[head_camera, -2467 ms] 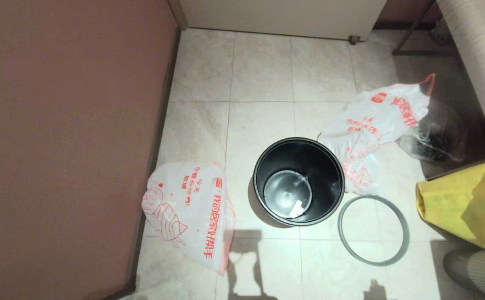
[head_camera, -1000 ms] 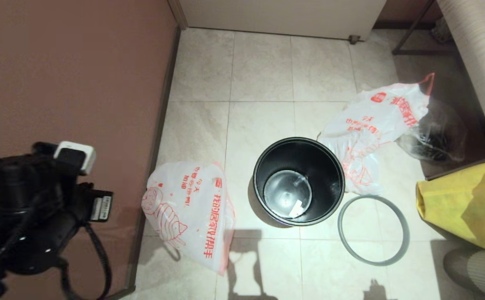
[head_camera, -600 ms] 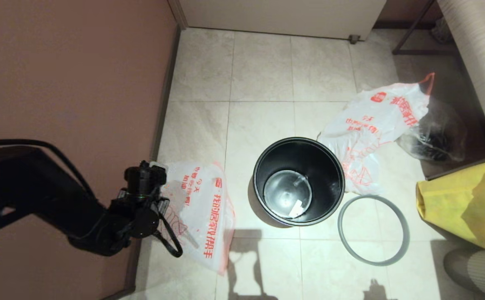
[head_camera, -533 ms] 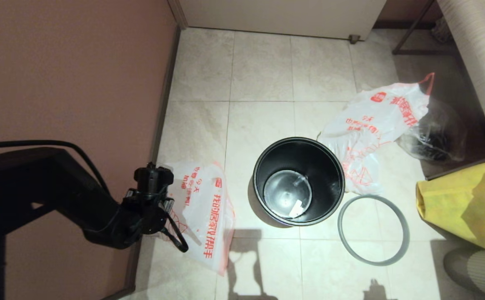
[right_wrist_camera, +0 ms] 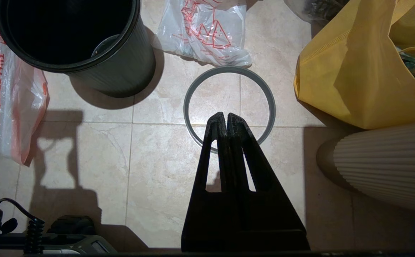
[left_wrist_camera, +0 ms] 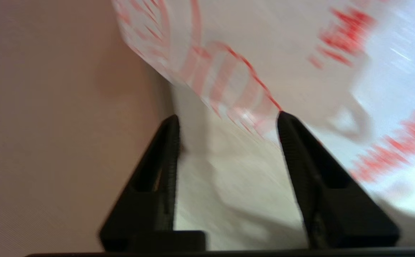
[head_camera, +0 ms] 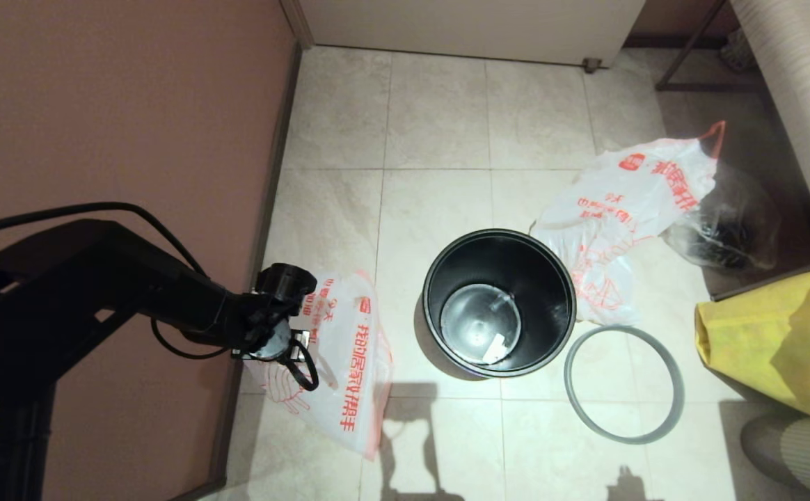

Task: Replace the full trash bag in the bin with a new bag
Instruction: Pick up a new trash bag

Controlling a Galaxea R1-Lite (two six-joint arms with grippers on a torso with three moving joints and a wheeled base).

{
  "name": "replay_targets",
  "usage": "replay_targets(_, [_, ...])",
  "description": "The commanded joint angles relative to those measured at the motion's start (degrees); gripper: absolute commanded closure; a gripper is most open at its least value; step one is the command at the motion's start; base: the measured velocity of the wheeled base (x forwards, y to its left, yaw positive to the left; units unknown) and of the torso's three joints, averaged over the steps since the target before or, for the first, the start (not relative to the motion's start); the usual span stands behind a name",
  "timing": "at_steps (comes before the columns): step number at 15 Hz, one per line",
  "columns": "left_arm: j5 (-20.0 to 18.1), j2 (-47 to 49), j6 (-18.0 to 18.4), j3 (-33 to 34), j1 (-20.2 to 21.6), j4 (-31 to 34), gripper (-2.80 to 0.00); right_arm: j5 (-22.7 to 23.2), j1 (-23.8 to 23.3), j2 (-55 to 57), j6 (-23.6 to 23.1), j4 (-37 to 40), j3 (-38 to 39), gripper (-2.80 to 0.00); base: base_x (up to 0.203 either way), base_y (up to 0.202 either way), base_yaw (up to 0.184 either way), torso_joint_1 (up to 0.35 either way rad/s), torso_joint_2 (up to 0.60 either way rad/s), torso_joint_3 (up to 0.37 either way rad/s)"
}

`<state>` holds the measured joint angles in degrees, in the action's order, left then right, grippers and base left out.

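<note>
The black bin (head_camera: 552, 292) stands unlined on the tiled floor, a small white scrap on its bottom. Its grey ring (head_camera: 566, 379) lies loose on the floor to its right. The new bag (head_camera: 342, 348) lies flat to the left of the bin, by the wall. My left arm reaches over that bag's left part. My left gripper (left_wrist_camera: 227, 116) is open, with only floor between its fingers and the bag's printed edge (left_wrist_camera: 229, 85) just ahead. Lumpy, the full trash bag (head_camera: 621, 205) lies behind and right of the bin. My right gripper (right_wrist_camera: 226, 115) hangs shut above the ring (right_wrist_camera: 229, 69).
A brown wall (head_camera: 99, 139) runs close along the left of the new bag. On the right are a big yellow bag (head_camera: 774, 341), a clear bag with dark contents (head_camera: 725, 229) and ribbed beige upholstery (head_camera: 795, 104). A white door (head_camera: 467, 28) closes the back.
My left arm has swung in from the left edge and moved right, so that its wrist now hangs over the new bag's left part. Bags, bin and ring have not moved.
</note>
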<state>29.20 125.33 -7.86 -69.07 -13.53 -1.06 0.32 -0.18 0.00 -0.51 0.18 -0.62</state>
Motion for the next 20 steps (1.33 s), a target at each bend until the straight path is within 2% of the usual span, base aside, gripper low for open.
replay_targets(1, [-2.74,-3.94,-2.79,-0.84,-0.24,3.68,-2.80,0.04,0.01,0.09,-0.02,-0.01,0.01,0.00,0.000,0.000,0.000,0.000,0.00,0.000])
replay_targets(3, [-2.54,-3.01,-3.43,-3.26,0.45,3.64,-2.80,0.04,0.01,0.00,-0.02,-0.01,0.01,0.00,0.000,0.000,0.000,0.000,0.00,0.000])
replay_targets(4, [-0.68,-1.53,-4.07,-4.89,0.79,3.77,-2.80,0.04,0.01,0.09,-0.02,-0.01,0.01,0.00,0.000,0.000,0.000,0.000,0.00,0.000])
replay_targets(6, [5.63,1.70,-4.97,-9.41,1.53,4.02,-2.80,0.04,0.01,0.09,-0.02,-0.01,0.01,0.00,0.000,0.000,0.000,0.000,0.00,0.000])
replay_targets(11, [10.67,7.47,-10.14,-17.83,3.62,9.04,-2.80,0.04,0.01,0.09,-0.02,-0.01,0.01,0.00,0.000,0.000,0.000,0.000,0.00,0.000])
replay_targets(13, [12.97,10.38,-10.72,-20.16,3.78,9.58,-2.80,0.04,0.01,0.09,-0.02,-0.01,0.01,0.00,0.000,0.000,0.000,0.000,0.00,0.000])
replay_targets(15, [18.52,14.50,-12.04,-23.16,3.92,9.80,-2.80,0.04,0.01,0.09,-0.02,-0.01,0.01,0.00,0.000,0.000,0.000,0.000,0.00,0.000])
replay_targets(18, [22.09,19.92,-12.96,-25.78,4.01,9.27,-2.80,0.04,0.01,0.09,-0.02,-0.01,0.01,0.00,0.000,0.000,0.000,0.000,0.00,0.000])
replay_targets(20, [21.87,22.41,-13.12,-28.10,4.04,9.40,-2.80,0.04,0.01,0.09,-0.02,-0.01,0.01,0.00,0.000,0.000,0.000,0.000,0.00,0.000])
